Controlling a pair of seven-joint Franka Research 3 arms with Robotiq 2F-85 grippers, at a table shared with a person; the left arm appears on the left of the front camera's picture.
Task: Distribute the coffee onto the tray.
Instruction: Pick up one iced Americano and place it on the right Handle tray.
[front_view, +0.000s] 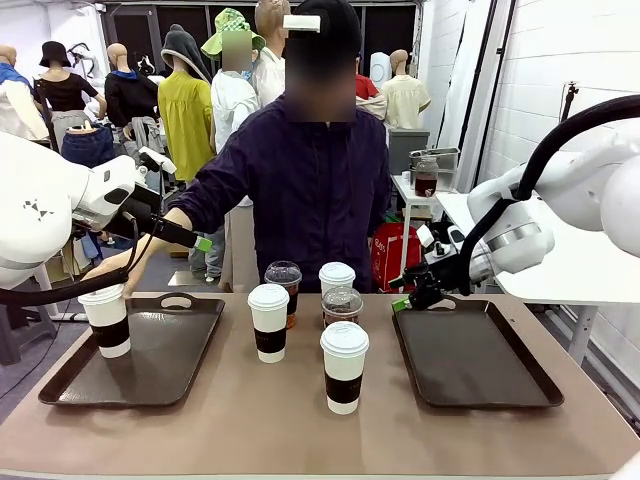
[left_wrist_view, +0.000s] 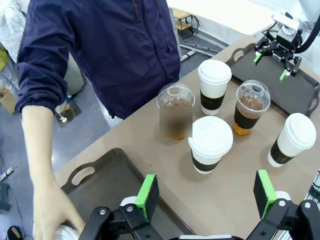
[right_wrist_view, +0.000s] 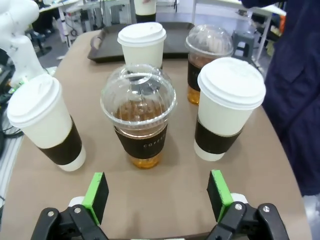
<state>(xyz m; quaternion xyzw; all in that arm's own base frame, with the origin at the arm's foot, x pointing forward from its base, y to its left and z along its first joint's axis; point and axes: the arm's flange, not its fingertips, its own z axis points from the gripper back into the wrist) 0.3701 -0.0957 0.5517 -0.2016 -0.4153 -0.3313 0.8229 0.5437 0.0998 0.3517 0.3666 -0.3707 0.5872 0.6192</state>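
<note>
One sleeved white cup (front_view: 108, 320) stands on the left tray (front_view: 170, 350) with the person's hand (front_view: 103, 272) on its lid. In the table's middle stand three more white cups (front_view: 268, 322) (front_view: 343, 366) (front_view: 336, 278) and two clear dome-lidded cups of dark coffee (front_view: 283, 278) (front_view: 342, 303). My left gripper (front_view: 203, 243) (left_wrist_view: 206, 195) hovers open above the left tray's far edge. My right gripper (front_view: 405, 298) (right_wrist_view: 157, 195) is open at the right tray's (front_view: 475, 355) far-left corner, facing a clear cup (right_wrist_view: 138, 112) with a white cup (right_wrist_view: 229, 105) beside it.
The person stands at the far side, an arm stretched over the left tray (left_wrist_view: 110, 175). The right tray (left_wrist_view: 295, 90) holds nothing. A side table (front_view: 425, 195) with a jar stands behind on the right.
</note>
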